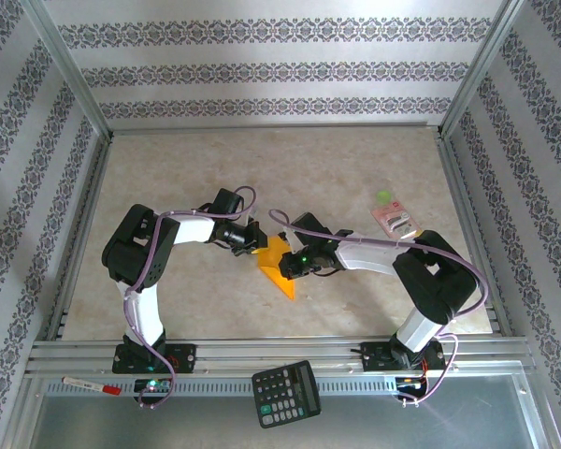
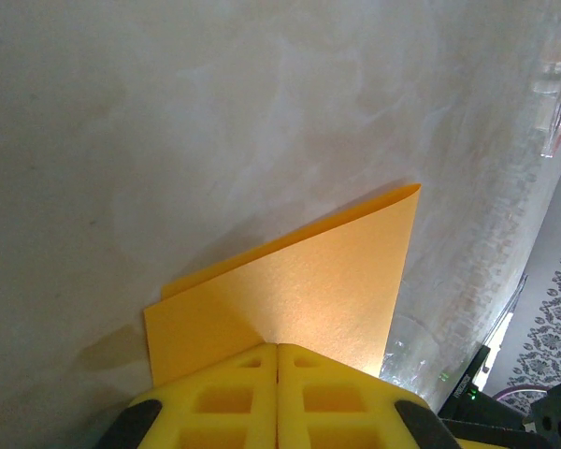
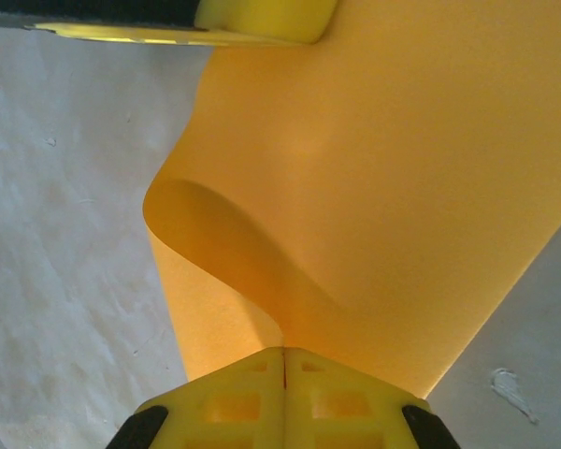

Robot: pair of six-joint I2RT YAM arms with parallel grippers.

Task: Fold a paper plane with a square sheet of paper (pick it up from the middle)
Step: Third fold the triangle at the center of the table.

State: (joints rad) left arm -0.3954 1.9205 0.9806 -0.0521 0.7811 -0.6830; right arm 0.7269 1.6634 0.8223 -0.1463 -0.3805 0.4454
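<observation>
The square sheet of paper [image 1: 279, 264] is orange-yellow and sits mid-table between both grippers, doubled over with a pointed corner toward the near right. My left gripper [image 1: 258, 245] is shut on its far-left edge. In the left wrist view the yellow fingertips [image 2: 252, 374] meet on the paper [image 2: 318, 281], and two layers show there. My right gripper [image 1: 287, 266] is shut on the paper's right side. From the right wrist, the gripper [image 3: 283, 354] pinches the sheet [image 3: 393, 187], which curls in a loop at left. The left gripper's finger [image 3: 262, 19] shows at the top.
A small pink packet [image 1: 394, 221] and a green blob [image 1: 383, 196] lie at the far right. A black calculator [image 1: 286, 393] and a red-and-white pen [image 1: 92, 384] rest on the metal rail in front of the arm bases. Patterned walls enclose the table.
</observation>
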